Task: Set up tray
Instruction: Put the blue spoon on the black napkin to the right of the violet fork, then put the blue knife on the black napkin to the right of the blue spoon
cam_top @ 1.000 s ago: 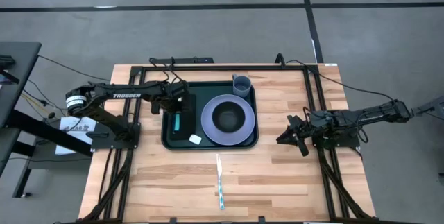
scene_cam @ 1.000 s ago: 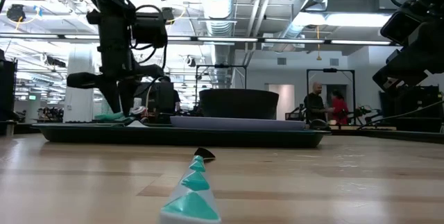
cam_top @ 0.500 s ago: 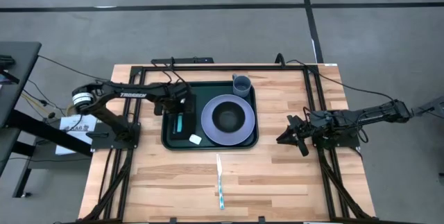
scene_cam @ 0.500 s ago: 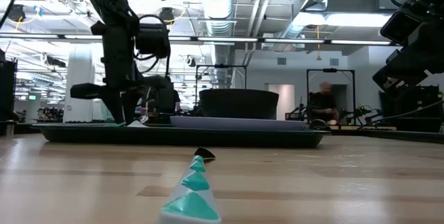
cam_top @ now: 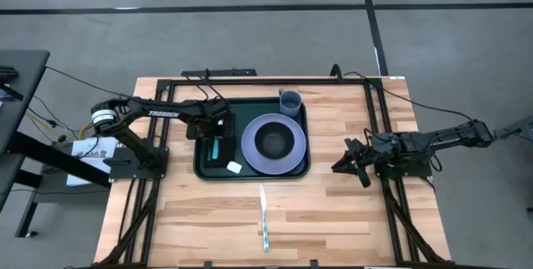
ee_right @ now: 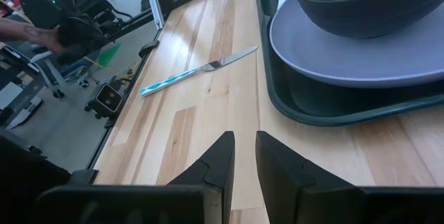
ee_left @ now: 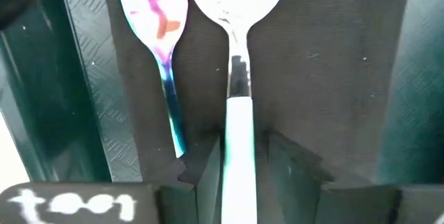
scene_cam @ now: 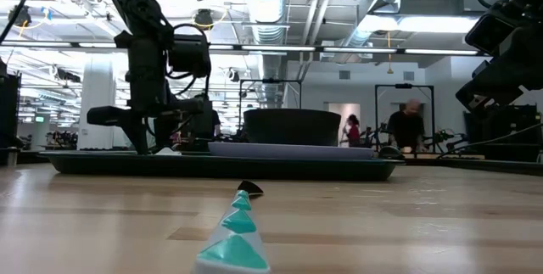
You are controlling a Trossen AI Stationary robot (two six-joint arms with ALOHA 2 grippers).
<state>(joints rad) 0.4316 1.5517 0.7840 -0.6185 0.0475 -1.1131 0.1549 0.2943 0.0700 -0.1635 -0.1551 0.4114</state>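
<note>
so you're most of the way there — the tray [cam_top: 200,165] sits mid-table and already carries the plate [cam_top: 271,144] with its bowl [cam_top: 271,141], the cup [cam_top: 289,101] at its far corner, and the fork [ee_left: 164,50] and spoon [ee_left: 235,57] on the napkin [ee_left: 319,78]. the knife [cam_top: 264,219] lies on the wood just in front of the tray, left to place. your left gripper [ee_left: 236,165] has its fingers parted around the spoon handle and has come down a little toward the spoon since a second ago; the right gripper [ee_right: 244,158] waits right of the tray, fingers nearly closed, holding nothing.

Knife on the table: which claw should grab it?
Probably right. The right claw waits free, with the knife lying ahead of it; the left claw straddles the spoon in the tray.
</note>
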